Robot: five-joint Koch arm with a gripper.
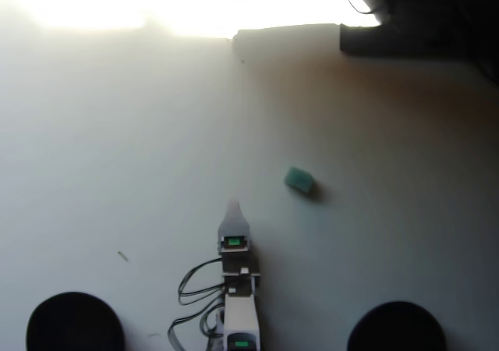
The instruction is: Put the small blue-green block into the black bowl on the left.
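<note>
The small blue-green block (299, 181) lies on the white table, right of centre in the overhead view. My gripper (232, 208) points up the picture from the bottom middle, its tip well short of the block and to the block's lower left. Only one pointed tip shows, so its jaws cannot be read. Nothing is seen in it. The black bowl (75, 322) sits at the bottom left corner, partly cut off by the frame edge.
A second black bowl (396, 327) sits at the bottom right. Black cables (191, 292) loop beside the arm's base. Dark equipment (405, 23) lines the top right edge. Strong glare washes out the top left of the table.
</note>
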